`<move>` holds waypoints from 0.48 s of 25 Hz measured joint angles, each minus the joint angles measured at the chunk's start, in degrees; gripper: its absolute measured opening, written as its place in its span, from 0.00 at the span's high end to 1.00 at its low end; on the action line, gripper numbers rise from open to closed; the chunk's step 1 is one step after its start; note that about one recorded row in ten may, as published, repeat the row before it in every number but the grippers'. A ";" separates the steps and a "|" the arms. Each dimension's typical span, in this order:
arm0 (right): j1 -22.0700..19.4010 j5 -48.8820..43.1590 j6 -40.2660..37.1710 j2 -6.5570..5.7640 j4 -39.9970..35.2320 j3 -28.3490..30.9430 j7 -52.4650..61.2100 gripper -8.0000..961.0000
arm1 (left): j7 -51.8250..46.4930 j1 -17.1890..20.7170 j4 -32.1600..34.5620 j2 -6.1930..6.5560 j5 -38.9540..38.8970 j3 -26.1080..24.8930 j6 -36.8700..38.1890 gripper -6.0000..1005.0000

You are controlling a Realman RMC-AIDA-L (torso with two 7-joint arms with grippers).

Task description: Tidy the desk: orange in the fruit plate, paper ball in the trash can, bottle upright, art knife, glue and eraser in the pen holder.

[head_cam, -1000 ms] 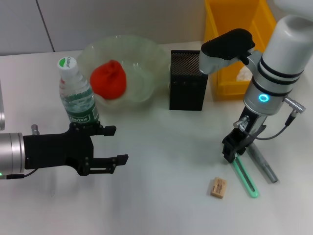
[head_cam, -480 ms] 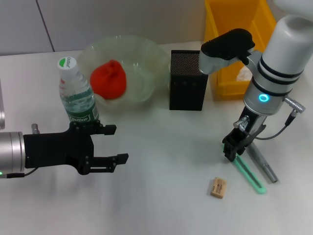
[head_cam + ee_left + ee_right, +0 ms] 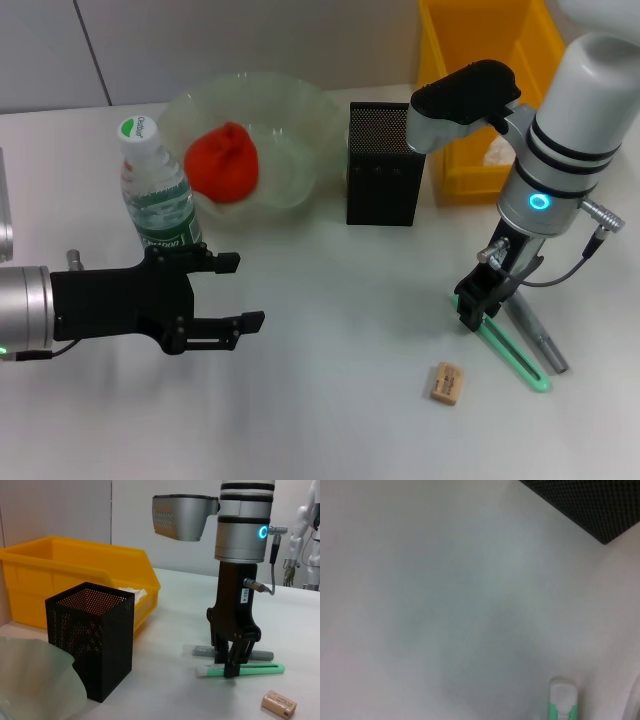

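My right gripper [image 3: 468, 318] stands low on the table, shut on the near end of the green art knife [image 3: 510, 355], which still lies flat; the left wrist view shows its fingers [image 3: 232, 667] straddling the art knife [image 3: 260, 668]. The grey glue stick [image 3: 535, 335] lies just beside it, and the tan eraser [image 3: 446, 383] sits in front. A black mesh pen holder [image 3: 383, 165] stands behind. The orange [image 3: 222, 162] rests in the glass fruit plate [image 3: 300, 110]. The bottle [image 3: 155, 190] is upright. My left gripper [image 3: 245, 292] hovers open in front of the bottle.
A yellow bin [image 3: 480, 40] at the back right holds a white paper ball [image 3: 497, 150]. The bin [image 3: 75, 565] sits close behind the pen holder [image 3: 92, 640]. The right wrist view shows bare table, the knife's tip [image 3: 562, 700] and the pen holder's corner [image 3: 590, 510].
The art knife's far end has swung outward to the right while the right gripper stayed at its near end. The left arm has barely shifted.
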 joint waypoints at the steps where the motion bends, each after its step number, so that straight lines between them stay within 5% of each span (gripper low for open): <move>1: 0.00 0.00 0.04 0.01 0.00 0.00 -0.01 0.75 | 0.00 -0.03 0.00 0.00 0.00 0.00 0.00 0.20; 12: 0.07 -0.01 0.09 0.01 -0.01 -0.43 -0.05 0.80 | -0.01 -0.07 0.02 0.00 -0.04 -0.09 0.00 0.20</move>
